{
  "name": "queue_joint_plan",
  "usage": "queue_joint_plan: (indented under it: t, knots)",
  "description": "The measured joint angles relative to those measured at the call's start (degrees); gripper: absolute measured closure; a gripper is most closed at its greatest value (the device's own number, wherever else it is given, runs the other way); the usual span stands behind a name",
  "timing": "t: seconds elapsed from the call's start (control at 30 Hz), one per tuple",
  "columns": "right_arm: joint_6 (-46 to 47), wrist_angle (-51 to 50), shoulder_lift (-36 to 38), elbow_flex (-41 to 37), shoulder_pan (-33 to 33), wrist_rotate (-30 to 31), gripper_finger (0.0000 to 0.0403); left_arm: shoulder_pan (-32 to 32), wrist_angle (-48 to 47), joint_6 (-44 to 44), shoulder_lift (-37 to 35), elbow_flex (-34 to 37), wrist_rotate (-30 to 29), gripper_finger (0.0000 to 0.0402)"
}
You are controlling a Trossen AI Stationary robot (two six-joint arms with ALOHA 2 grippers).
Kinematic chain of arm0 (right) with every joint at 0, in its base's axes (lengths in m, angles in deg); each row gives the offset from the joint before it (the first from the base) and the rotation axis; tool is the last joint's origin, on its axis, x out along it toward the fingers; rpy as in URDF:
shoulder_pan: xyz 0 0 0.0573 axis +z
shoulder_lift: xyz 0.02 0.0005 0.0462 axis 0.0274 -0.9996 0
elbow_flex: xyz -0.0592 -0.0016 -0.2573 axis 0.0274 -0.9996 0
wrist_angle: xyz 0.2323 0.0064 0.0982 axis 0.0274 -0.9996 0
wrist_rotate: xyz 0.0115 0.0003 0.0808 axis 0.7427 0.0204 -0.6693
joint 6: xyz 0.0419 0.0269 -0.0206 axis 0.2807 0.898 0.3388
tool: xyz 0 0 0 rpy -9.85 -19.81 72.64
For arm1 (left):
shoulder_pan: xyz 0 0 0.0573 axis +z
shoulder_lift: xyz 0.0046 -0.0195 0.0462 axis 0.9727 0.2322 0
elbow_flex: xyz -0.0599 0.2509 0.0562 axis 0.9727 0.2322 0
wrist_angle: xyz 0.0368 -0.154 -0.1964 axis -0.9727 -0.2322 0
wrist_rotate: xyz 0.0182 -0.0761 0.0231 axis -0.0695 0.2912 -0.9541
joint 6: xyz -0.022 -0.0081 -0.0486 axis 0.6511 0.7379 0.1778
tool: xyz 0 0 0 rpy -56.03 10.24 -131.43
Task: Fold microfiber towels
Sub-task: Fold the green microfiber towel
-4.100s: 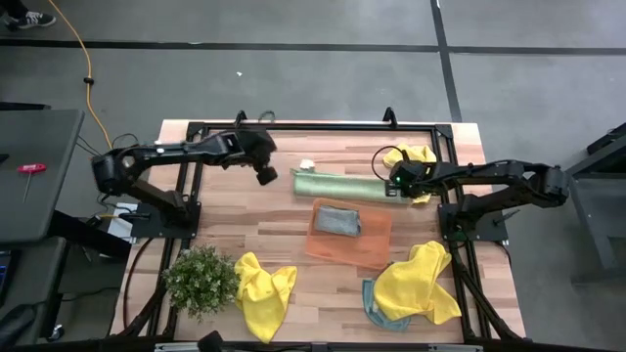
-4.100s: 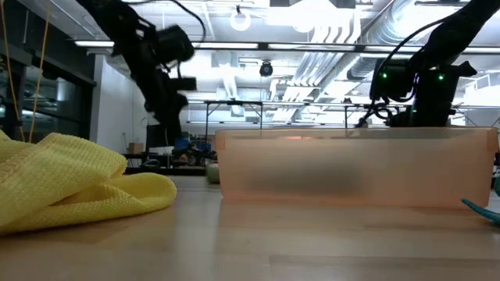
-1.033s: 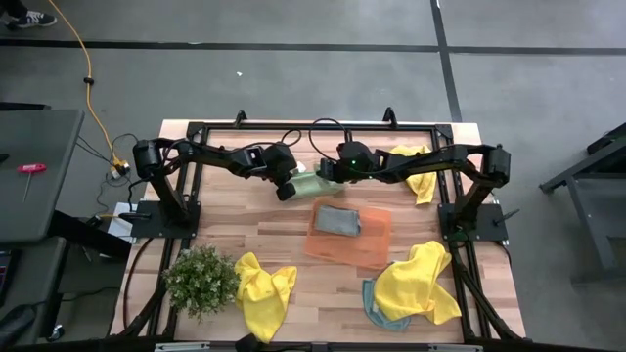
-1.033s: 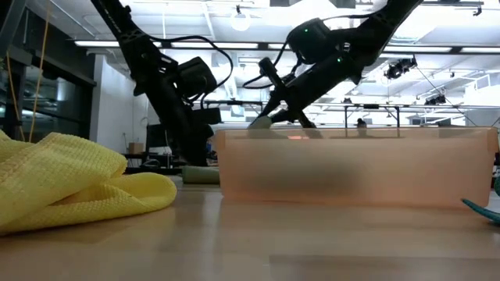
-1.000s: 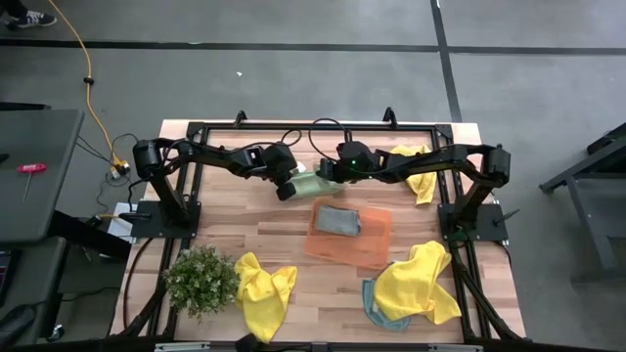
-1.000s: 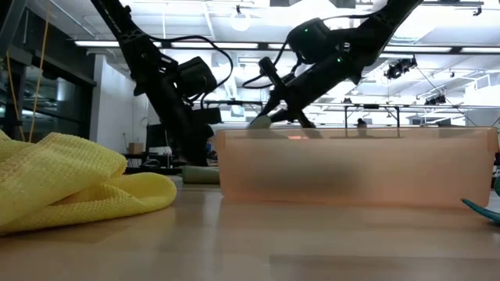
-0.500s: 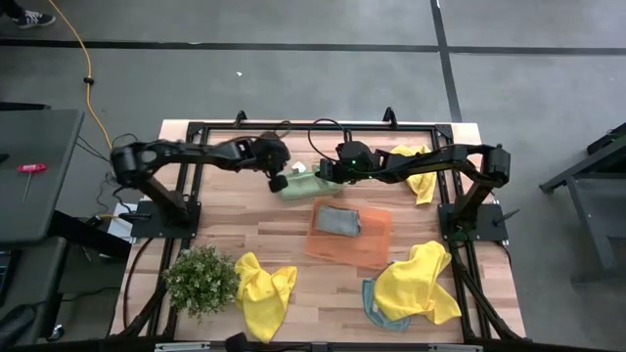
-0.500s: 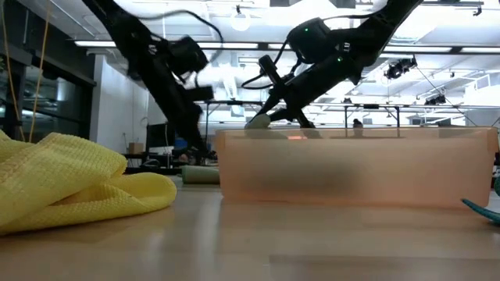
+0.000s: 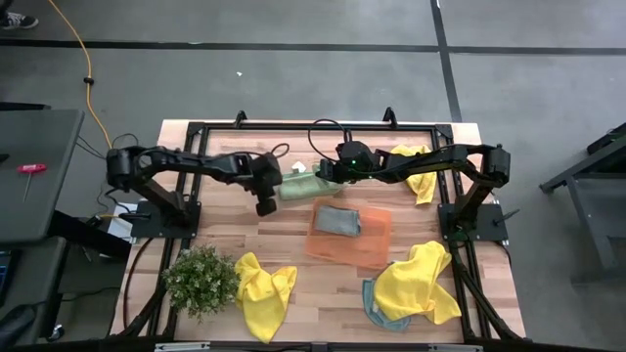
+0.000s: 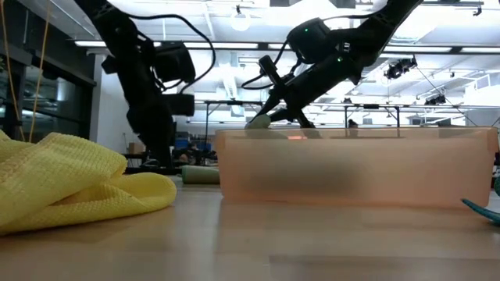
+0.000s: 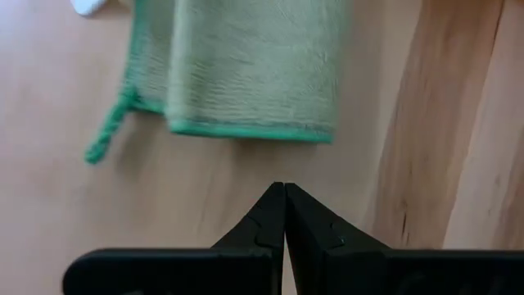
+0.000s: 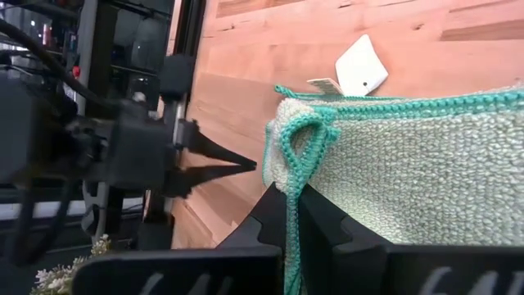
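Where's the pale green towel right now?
In the high view, the pale green towel lies folded at the table's back centre, just behind the orange tray, its corner pinched by the right gripper.

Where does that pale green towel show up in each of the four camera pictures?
High view: pale green towel, back centre of the table.
Low view: a sliver above the orange tray.
Left wrist view: upper middle.
Right wrist view: right half.
Shared landmark: the right pincer pinching its edge.
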Motion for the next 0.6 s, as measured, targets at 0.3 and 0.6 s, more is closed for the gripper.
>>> queue_joint_plan:
  t: [0.3, 0.6]
  knots:
    - [-0.61, -0.06, 0.00, 0.00, -0.04, 0.26, 0.0403, -1.94, 4.27, 1.53, 4.56, 0.00, -0.39, 0.0402]
    - [0.80, 0.96, 0.00, 0.00, -0.07, 1.56, 0.0403, -1.87, 8.38, 1.11, 6.27, 0.00, -0.64, 0.0402]
